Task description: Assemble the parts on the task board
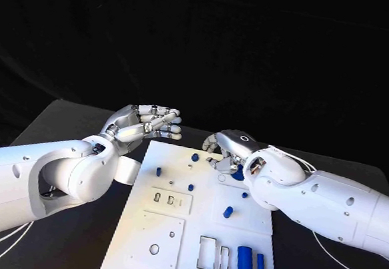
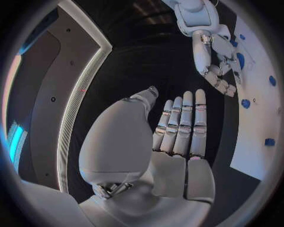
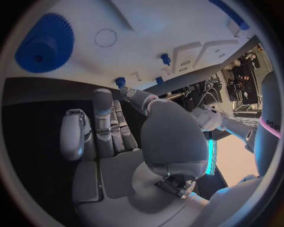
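While both hands hover empty at the far edge of the task board (image 1: 195,242), left hand (image 1: 147,125) fingers straight, right hand (image 1: 227,145) loosely curled beside a blue gear (image 3: 44,45), reaching seems underway; next, grasp that gear.

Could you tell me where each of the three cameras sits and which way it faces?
Head view: on the robot's head, looking down at the task board; both arms, left hand and right hand show.
Left wrist view: behind the left hand's open palm, facing the board's edge and the right hand.
Right wrist view: behind the right hand, facing a blue gear.
All share the board.
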Controlling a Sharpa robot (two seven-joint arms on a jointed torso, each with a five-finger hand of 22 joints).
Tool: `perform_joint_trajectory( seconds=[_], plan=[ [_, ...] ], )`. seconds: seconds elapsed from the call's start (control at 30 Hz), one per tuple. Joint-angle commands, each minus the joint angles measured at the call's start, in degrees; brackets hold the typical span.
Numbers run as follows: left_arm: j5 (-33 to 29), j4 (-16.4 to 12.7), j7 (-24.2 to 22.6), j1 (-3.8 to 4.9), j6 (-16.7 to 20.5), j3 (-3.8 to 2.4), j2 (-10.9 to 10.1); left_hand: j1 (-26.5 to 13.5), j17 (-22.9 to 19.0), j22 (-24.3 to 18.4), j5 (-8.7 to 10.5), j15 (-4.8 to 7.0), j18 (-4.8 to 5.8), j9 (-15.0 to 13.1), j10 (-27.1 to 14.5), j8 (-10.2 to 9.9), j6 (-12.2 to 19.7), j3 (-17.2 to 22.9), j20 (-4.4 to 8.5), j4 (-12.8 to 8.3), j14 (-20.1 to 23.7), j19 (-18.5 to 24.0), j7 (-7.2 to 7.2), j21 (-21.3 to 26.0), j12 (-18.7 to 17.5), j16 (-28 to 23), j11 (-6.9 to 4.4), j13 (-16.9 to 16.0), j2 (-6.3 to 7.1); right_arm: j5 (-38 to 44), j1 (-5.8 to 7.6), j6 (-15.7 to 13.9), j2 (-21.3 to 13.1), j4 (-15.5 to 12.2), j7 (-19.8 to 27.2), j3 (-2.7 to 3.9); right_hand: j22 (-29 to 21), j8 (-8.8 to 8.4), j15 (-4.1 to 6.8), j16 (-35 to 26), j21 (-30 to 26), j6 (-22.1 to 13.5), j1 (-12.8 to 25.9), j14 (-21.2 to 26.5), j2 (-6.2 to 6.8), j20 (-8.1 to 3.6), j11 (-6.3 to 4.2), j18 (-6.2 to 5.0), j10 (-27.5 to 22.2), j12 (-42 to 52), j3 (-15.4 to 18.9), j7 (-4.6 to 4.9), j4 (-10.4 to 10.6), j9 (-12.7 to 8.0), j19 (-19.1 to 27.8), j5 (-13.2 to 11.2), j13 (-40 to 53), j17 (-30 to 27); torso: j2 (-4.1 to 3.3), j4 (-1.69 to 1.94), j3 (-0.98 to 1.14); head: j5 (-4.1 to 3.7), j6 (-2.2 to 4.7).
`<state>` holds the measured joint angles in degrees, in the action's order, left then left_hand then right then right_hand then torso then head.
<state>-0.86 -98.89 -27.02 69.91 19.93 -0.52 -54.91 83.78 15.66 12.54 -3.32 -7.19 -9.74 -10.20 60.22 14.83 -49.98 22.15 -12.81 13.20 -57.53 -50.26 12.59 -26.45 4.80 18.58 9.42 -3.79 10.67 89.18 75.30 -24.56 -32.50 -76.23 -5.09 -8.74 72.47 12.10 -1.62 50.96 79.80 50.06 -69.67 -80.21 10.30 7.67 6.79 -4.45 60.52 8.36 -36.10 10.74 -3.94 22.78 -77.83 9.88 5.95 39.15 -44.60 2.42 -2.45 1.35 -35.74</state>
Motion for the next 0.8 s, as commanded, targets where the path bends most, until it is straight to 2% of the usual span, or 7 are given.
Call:
perform_joint_trajectory(
  seconds=[0.03, 0.1, 0.27, 0.33, 0.43, 0.63, 0.8],
  plan=[
    [-0.3, 0.24, -0.65, 0.16, -0.73, -0.05, -0.03, -0.47, 0.05, 0.05, 0.28, 0.09, -0.51, 0.07, -0.03, -0.23, 0.42, 0.1, -0.12, -0.24, 0.46, 0.45, 0.26, -0.34, -0.21, -0.25, 0.38, 0.03, -0.11, -4.15, 0.49, -2.26, -3.29, -3.47, -0.21, 0.31, 1.55, -0.11, 0.18, 1.6, 0.92, 0.28, 0.78, -0.85, 0.7, -0.09, -0.21, 0.64, 2.02, 1.11, 0.5, 0.12, 0.5, 0.0, -1.15, 0.23, 0.34, 1.5, 0.46, -0.36, 0.19, 0.07, 0.23],
    [-0.34, 0.41, -0.67, 0.16, -0.74, -0.05, -0.09, -0.47, 0.05, 0.05, 0.28, 0.09, -0.51, 0.07, -0.03, -0.23, 0.42, 0.1, -0.12, -0.24, 0.46, 0.45, 0.26, -0.34, -0.21, -0.25, 0.38, 0.03, -0.11, -5.98, 0.75, -1.52, -5.75, -5.68, -0.53, 0.53, 2.82, -0.18, 0.34, 3.02, 1.65, 0.35, 1.21, -1.29, 1.44, -0.19, -0.49, 0.91, 4.27, 2.37, 1.4, 0.12, 0.9, 0.06, -2.04, 0.98, 0.9, 2.75, 0.73, -0.63, 0.26, 0.2, 0.24],
    [-0.44, 0.89, -0.7, 0.15, -0.83, -0.04, -0.05, -0.47, 0.05, 0.05, 0.28, 0.09, -0.51, 0.07, -0.03, -0.23, 0.42, 0.1, -0.12, -0.24, 0.46, 0.45, 0.26, -0.34, -0.21, -0.25, 0.38, 0.03, -0.11, -12.6, 1.3, 3.07, -12.27, -10.16, -1.86, 0.86, 5.55, 0.21, 1.85, 7.68, 3.18, -0.9, 1.66, -2.54, 3.09, -1.52, -2.46, 1.5, 10.91, 9.22, 6.02, -1.38, 1.92, 0.71, -3.83, 1.89, 5.94, 7.39, 1.36, -1.13, 0.4, -0.11, 0.11],
    [-0.46, 1.01, -0.7, 0.14, -0.88, -0.03, 0.0, -0.47, 0.1, 0.06, 0.28, 0.08, -0.51, 0.07, 0.0, -0.25, 0.41, 0.11, -0.14, -0.3, 0.48, 0.52, 0.23, -0.37, -0.26, -0.28, 0.37, 0.03, -0.1, -14.37, 1.38, 4.97, -13.97, -10.8, -2.42, 0.9, 6.99, 1.55, 2.73, 12.28, 3.94, -2.11, 0.49, -3.43, 2.72, -1.97, -3.05, 1.85, 7.86, 17.17, 9.19, -1.77, 2.61, 1.82, -4.74, 2.31, 14.11, 12.11, 1.57, -1.38, 0.52, -0.05, -0.03],
    [-0.48, 1.13, -0.68, 0.13, -0.97, -0.02, 0.08, -0.47, 0.1, 0.06, 0.28, 0.08, -0.51, 0.07, 0.0, -0.25, 0.41, 0.11, -0.14, -0.3, 0.48, 0.52, 0.23, -0.37, -0.26, -0.28, 0.37, 0.03, -0.1, -15.93, 1.38, 6.91, -15.48, -10.94, -3.22, 0.9, 9.22, 3.22, 2.22, 20.98, 5.14, -3.56, -0.01, -5.07, 1.84, -2.37, -2.97, 2.25, 3.54, 29.47, 11.19, -1.99, 4.33, 2.87, -6.22, 2.53, 26.15, 22.82, 1.71, -1.71, 0.76, 0.04, -0.11],
    [-0.49, 1.33, -0.67, 0.11, -1.14, -0.01, 0.32, -0.47, 0.1, 0.06, 0.28, 0.08, -0.51, 0.07, 0.0, -0.25, 0.41, 0.11, -0.14, -0.3, 0.48, 0.52, 0.23, -0.37, -0.26, -0.28, 0.37, 0.03, -0.1, -16.95, 1.08, 8.52, -15.72, -9.67, -4.02, 0.77, 10.96, 4.7, 1.94, 26.8, 6.04, -5.41, -0.64, -6.05, 2.11, -1.83, -2.73, 2.69, 5.14, 45.62, 12.34, -1.64, 5.79, 3.52, -7.37, 2.51, 42.91, 30.47, 1.85, -1.99, 1.05, 0.17, -0.24],
    [-0.5, 1.5, -0.66, 0.1, -1.19, -0.01, 0.44, -0.47, 0.1, 0.06, 0.28, 0.08, -0.51, 0.07, 0.0, -0.25, 0.41, 0.11, -0.14, -0.3, 0.48, 0.52, 0.23, -0.37, -0.26, -0.28, 0.37, 0.03, -0.1, -17.17, 0.71, 8.95, -14.77, -8.49, -4.26, 0.68, 11.59, 5.06, 1.85, 28.1, 6.4, -5.78, -0.79, -6.33, 2.02, -1.71, -2.63, 2.84, 6.0, 48.61, 12.46, -1.54, 6.18, 3.63, -7.8, 2.55, 46.2, 32.28, 1.72, -1.76, 0.96, 0.28, 0.29]
  ],
)
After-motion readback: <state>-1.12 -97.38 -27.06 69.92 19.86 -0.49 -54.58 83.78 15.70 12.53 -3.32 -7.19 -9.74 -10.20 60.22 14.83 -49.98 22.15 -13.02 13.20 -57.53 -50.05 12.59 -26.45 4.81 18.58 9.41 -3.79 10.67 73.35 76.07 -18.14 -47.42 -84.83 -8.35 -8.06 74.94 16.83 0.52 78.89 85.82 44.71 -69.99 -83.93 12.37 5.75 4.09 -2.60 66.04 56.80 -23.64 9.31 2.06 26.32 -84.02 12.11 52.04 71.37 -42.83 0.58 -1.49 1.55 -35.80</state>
